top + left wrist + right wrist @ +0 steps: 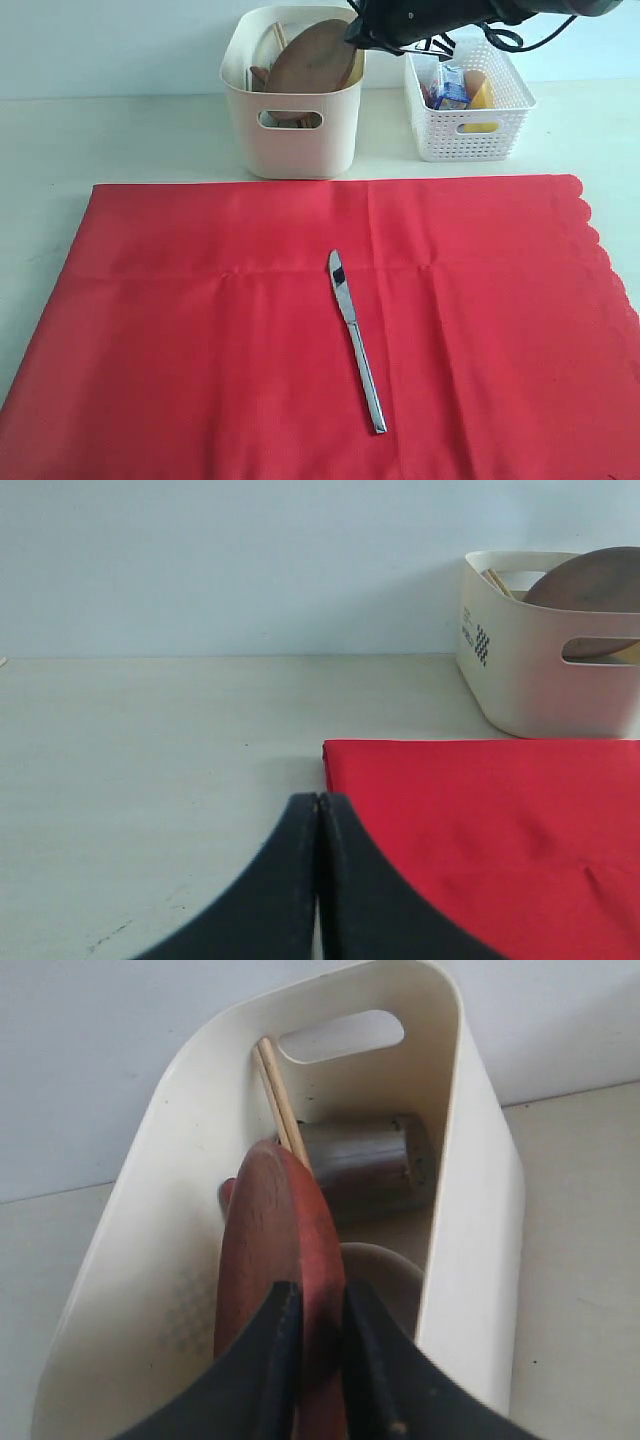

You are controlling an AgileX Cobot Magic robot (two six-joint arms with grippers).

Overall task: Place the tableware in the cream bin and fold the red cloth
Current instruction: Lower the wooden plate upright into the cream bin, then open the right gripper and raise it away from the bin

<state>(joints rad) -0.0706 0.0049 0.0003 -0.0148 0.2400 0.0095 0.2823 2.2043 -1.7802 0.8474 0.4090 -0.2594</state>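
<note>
Knife (355, 340) on red cloth (200, 350), cream bin (290, 150) holding plate (312, 55) (fingers (282, 1360) astride), cup (365, 1165)

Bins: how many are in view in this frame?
2. The cream bin stands just past the far edge of the red cloth. The white lattice basket stands beside it, to its right in the exterior view. No others show.

table (120, 140) holds red cloth (200, 330), cream bin (300, 150), basket (470, 135).

Red cloth (200, 330) cut off below
</note>
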